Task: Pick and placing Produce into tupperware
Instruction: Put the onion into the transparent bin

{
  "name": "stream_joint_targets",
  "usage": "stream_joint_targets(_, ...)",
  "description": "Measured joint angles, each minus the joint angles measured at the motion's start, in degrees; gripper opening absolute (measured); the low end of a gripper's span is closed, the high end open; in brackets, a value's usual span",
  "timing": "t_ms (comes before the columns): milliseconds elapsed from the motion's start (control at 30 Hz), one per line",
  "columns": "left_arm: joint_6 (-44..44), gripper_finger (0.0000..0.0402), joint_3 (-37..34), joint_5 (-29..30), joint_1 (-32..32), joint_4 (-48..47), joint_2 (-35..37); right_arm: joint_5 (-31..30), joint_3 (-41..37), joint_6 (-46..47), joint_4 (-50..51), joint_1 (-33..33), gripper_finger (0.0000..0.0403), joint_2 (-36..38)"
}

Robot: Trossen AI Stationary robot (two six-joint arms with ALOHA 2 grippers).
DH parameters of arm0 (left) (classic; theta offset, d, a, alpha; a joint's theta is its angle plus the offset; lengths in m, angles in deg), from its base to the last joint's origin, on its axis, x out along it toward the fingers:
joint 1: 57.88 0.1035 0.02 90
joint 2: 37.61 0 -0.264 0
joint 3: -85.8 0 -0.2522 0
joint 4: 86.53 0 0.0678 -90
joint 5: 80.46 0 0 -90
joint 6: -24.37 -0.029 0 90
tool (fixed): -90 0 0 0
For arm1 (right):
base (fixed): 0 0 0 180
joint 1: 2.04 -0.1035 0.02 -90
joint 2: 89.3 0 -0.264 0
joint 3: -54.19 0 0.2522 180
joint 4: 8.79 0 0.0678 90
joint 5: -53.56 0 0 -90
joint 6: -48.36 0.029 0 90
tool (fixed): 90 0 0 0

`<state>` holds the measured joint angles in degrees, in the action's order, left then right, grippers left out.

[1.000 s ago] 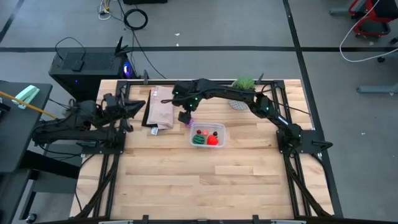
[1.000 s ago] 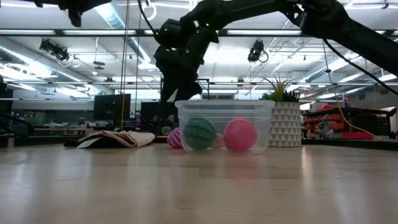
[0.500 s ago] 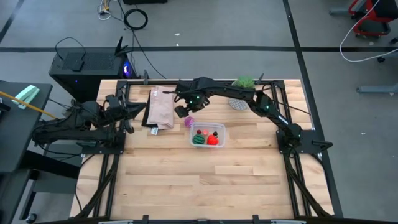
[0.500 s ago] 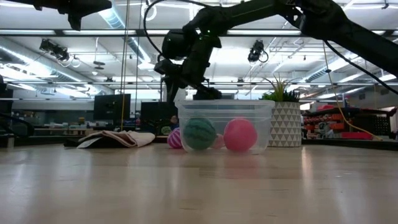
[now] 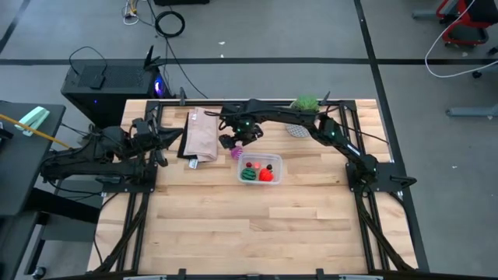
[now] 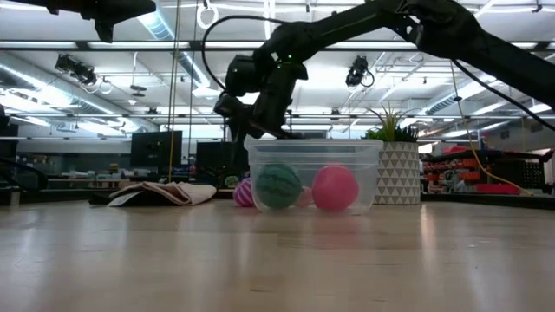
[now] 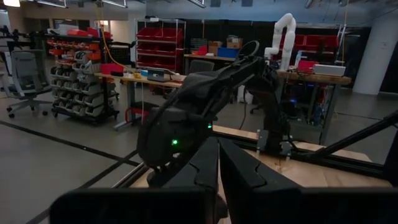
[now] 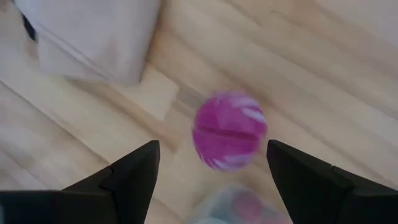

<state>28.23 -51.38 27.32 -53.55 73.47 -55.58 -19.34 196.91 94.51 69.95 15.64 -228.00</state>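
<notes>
The clear tupperware tub (image 5: 273, 160) (image 6: 312, 154) stands mid-table and holds a green striped ball (image 5: 248, 175) (image 6: 277, 186), a red lumpy piece (image 5: 267, 175) and small bits. A purple-pink ball (image 5: 236, 153) (image 8: 229, 130) (image 6: 243, 192) rests on the wood just left of the tub. My right gripper (image 5: 231, 141) (image 8: 211, 149) hangs open above this ball, apart from it, with a finger showing on either side of the ball in the wrist view. My left gripper (image 5: 175, 132) (image 7: 217, 146) waits shut at the table's left edge.
A folded pink-beige cloth (image 5: 201, 136) lies left of the purple-pink ball. A potted plant (image 5: 305, 103) (image 6: 397, 173) stands at the far edge behind the tub. Bare wood spreads over the near half of the table (image 5: 257, 225).
My right gripper has come down a little and tipped to a slant above the purple-pink ball. The ball and the tub have stayed where they were.
</notes>
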Motion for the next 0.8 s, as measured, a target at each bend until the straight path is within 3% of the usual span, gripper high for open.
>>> stream_joint_targets(400, 1.06, 0.0022, -0.02, -0.01, -0.02, 0.02, -0.01, -0.29, -0.09, 0.24, -0.93, 1.07, 0.0332, -0.45)
stream_joint_targets(800, 1.41, 0.0014, -0.02, -0.01, -0.02, 0.02, -0.01, 2.52, -6.61, 0.66, -5.24, 0.99, 0.0351, -0.44)
